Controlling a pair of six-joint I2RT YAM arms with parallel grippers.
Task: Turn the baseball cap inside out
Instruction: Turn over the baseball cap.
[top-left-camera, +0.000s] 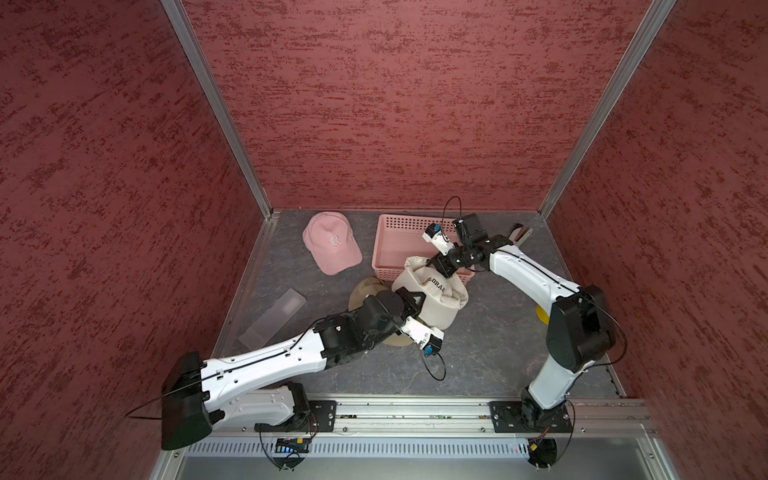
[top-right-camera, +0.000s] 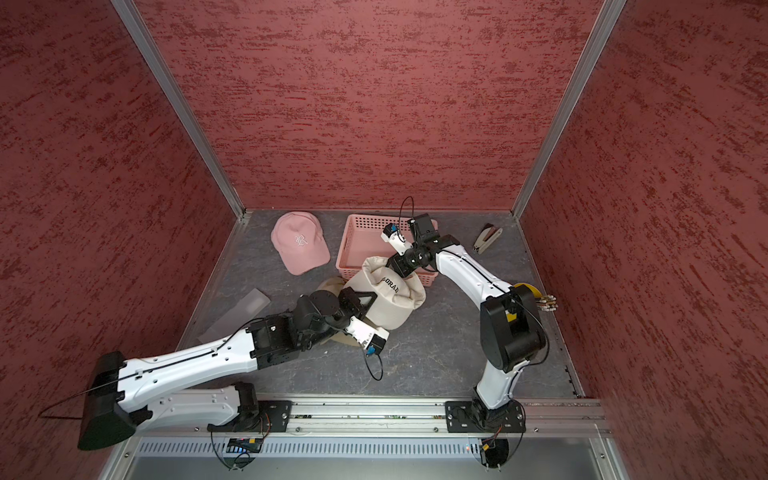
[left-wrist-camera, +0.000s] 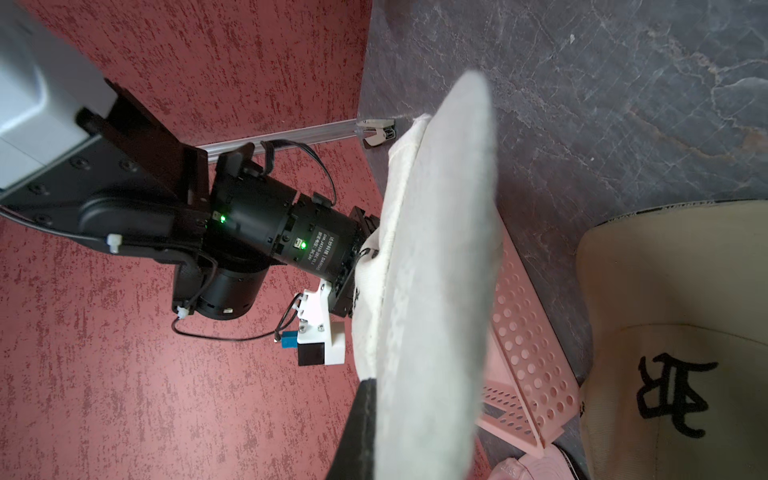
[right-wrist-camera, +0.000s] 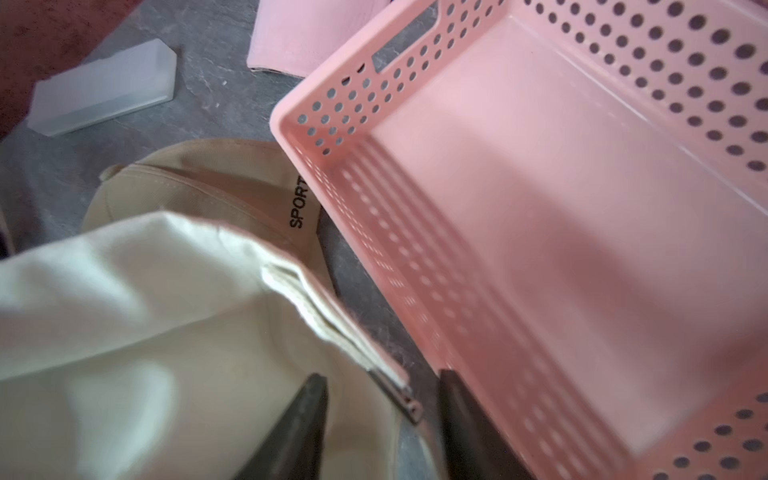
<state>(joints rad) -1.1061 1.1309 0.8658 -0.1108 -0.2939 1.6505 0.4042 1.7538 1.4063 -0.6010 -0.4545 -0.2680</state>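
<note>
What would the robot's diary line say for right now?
left gripper: shut on cream cap | right gripper: open around back strap | pink basket: beside cap

Overhead pair; wrist views near cap (top-left-camera: 434, 301)

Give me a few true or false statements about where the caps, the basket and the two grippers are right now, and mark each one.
1. The pink cap lies inside the pink basket. False: it lies on the table, beside the basket.
2. The left gripper is shut on the cream cap. True.
3. The right gripper is clamped tight on the cream cap. False: its jaws stand apart, with the cap's edge between them.
4. A tan cap lies on the table, partly under the cream cap. True.
</note>
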